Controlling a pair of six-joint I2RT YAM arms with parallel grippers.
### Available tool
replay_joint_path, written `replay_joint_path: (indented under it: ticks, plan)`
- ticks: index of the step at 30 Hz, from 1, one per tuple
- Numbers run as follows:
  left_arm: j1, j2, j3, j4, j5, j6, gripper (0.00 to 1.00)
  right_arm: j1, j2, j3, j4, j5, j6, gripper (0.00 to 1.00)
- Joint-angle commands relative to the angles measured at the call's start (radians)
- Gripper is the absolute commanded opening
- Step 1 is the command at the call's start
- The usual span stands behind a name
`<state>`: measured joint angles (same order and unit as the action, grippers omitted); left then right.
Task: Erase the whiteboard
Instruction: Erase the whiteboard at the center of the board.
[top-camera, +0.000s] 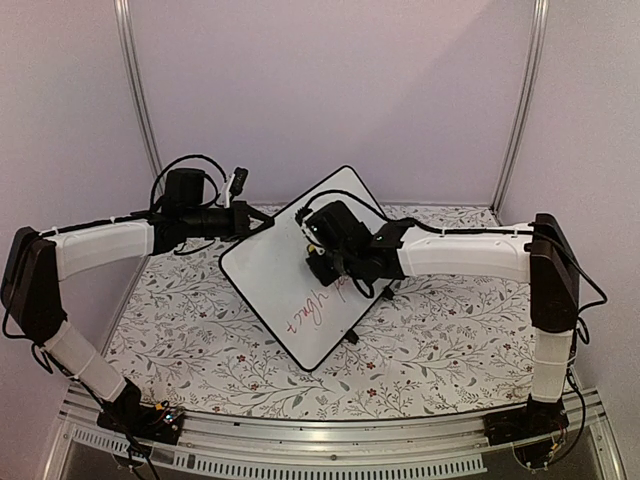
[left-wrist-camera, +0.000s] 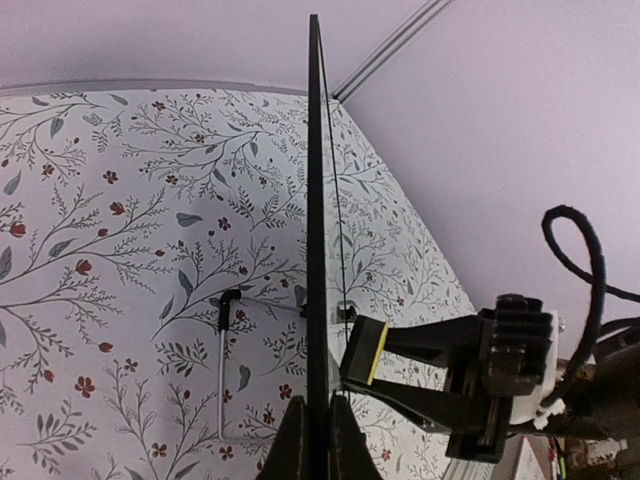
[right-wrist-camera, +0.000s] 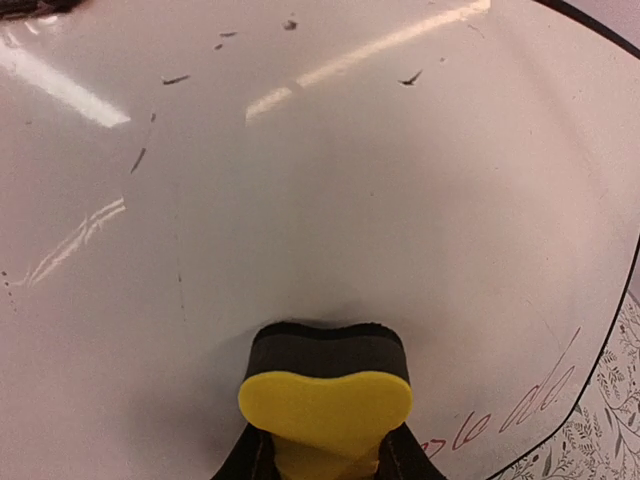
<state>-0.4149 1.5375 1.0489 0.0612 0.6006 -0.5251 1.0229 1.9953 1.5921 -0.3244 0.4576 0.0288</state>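
The whiteboard (top-camera: 268, 272) is propped up at a tilt over the table, diamond-wise in the top view. My left gripper (top-camera: 262, 226) is shut on its upper left edge. In the left wrist view the board shows edge-on (left-wrist-camera: 314, 200) between that gripper's fingers (left-wrist-camera: 316, 408). My right gripper (top-camera: 326, 262) is shut on a yellow eraser with a black felt pad (right-wrist-camera: 325, 385), and the pad is pressed flat on the board face (right-wrist-camera: 330, 180). The eraser also shows in the left wrist view (left-wrist-camera: 365, 355). Red handwriting (top-camera: 305, 312) remains low on the board, to the eraser's lower right (right-wrist-camera: 520, 408).
A floral tablecloth (top-camera: 430, 340) covers the table. A thin wire stand with a black tip (left-wrist-camera: 222, 370) hangs behind the board. A small black foot (top-camera: 352, 338) sticks out at the board's lower edge. Pale walls and metal posts (top-camera: 520, 100) close in the back.
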Motion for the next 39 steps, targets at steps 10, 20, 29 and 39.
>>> replay_joint_path:
  ticks: [10,20,29,39]
  plan:
    - [-0.014,-0.021,0.007,0.054,0.067,0.033,0.0,0.207,0.047,-0.005,0.039,-0.057,-0.034,0.0]
    - [-0.013,-0.029,0.006,0.055,0.067,0.033,0.0,0.302,0.129,0.111,-0.042,-0.024,0.007,0.0]
    - [-0.014,-0.033,0.005,0.055,0.068,0.033,0.0,0.265,0.116,0.115,-0.084,0.087,0.015,0.0]
    - [-0.014,-0.026,0.006,0.056,0.068,0.033,0.0,0.197,-0.004,0.051,0.036,0.06,-0.06,0.0]
